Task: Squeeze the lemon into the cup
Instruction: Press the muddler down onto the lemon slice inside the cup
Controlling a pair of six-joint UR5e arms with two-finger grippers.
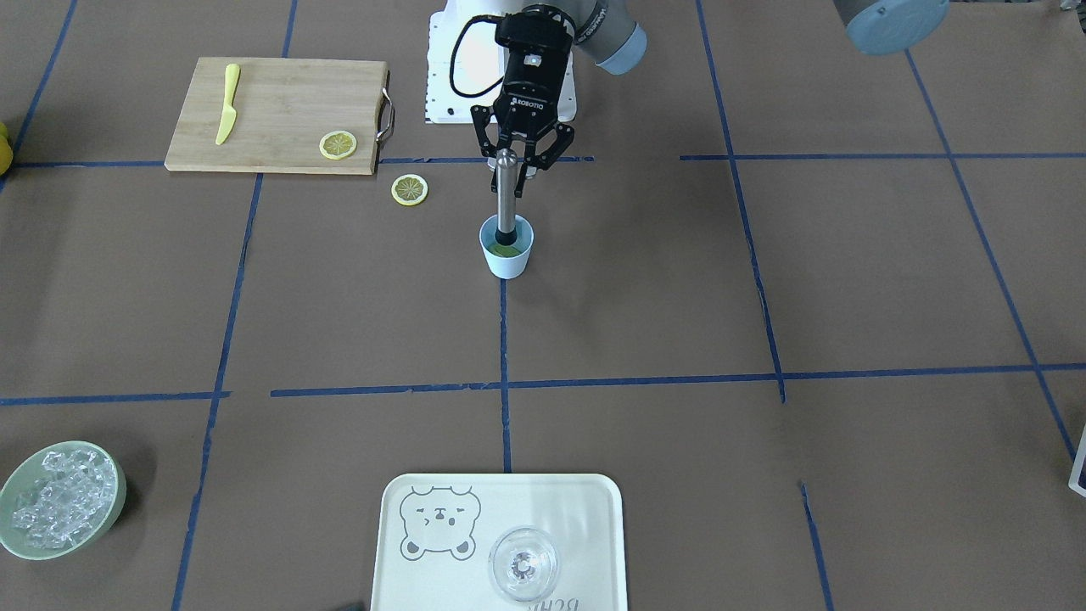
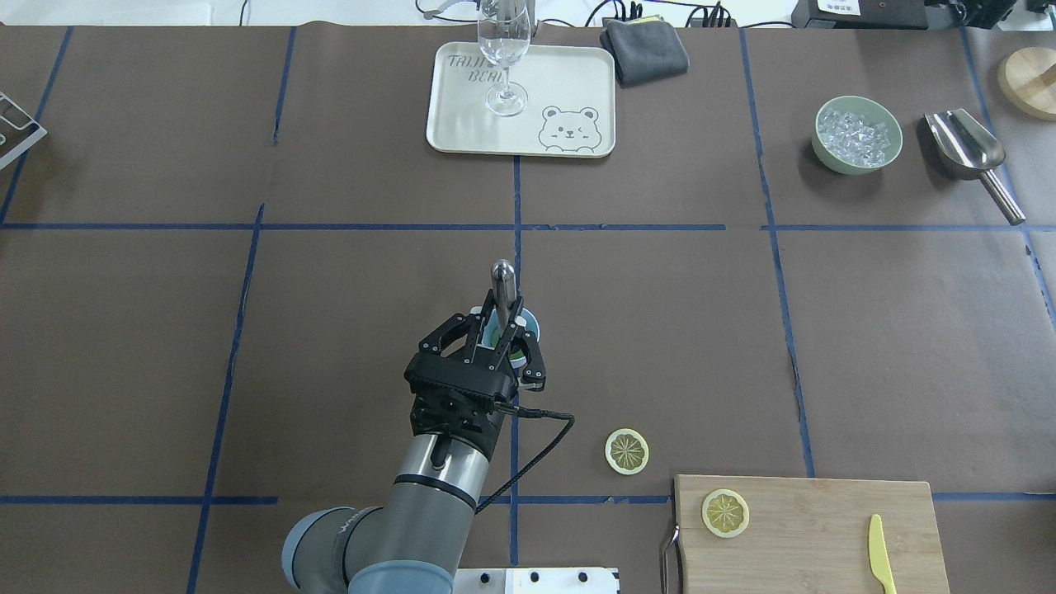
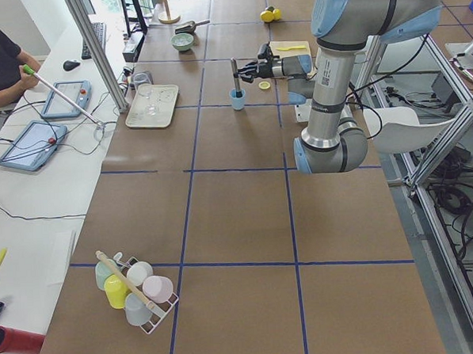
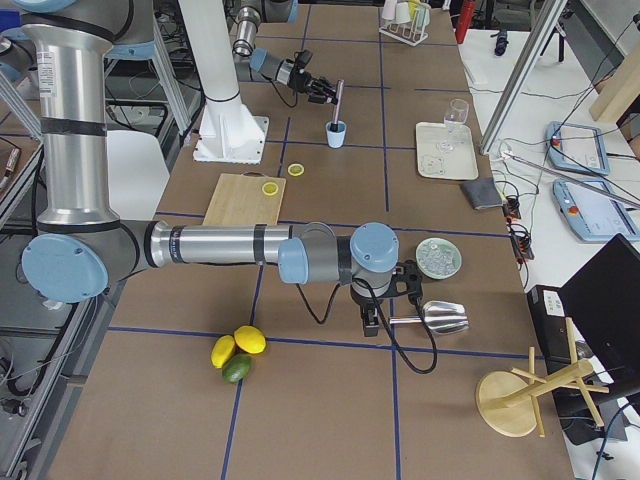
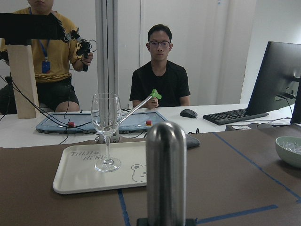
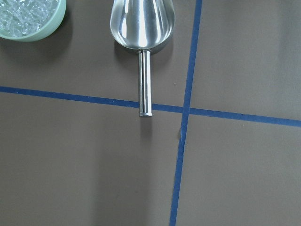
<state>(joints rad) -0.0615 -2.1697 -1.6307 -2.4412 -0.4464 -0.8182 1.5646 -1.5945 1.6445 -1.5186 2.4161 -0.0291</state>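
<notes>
The light-blue cup (image 1: 507, 255) stands at mid-table, and a yellow-green lemon slice (image 1: 506, 251) lies in its bottom. A steel muddler (image 1: 506, 191) stands upright in the cup with its foot just above that slice. My left gripper (image 1: 514, 176) is shut on the muddler's shaft just above the cup (image 2: 532, 323). In the left wrist view the muddler's rounded top (image 5: 165, 155) fills the centre. A second lemon slice (image 2: 627, 451) lies on the table and a third (image 2: 725, 512) on the cutting board. My right gripper (image 4: 385, 300) hovers far off by the scoop; it is open.
The wooden cutting board (image 2: 817, 528) carries a yellow knife (image 2: 880, 554). A white tray (image 2: 569, 74) holds a clear glass (image 2: 503, 49). A pale green bowl of ice (image 2: 858, 136) and a steel scoop (image 6: 142, 28) sit at the far right. People sit beyond the table.
</notes>
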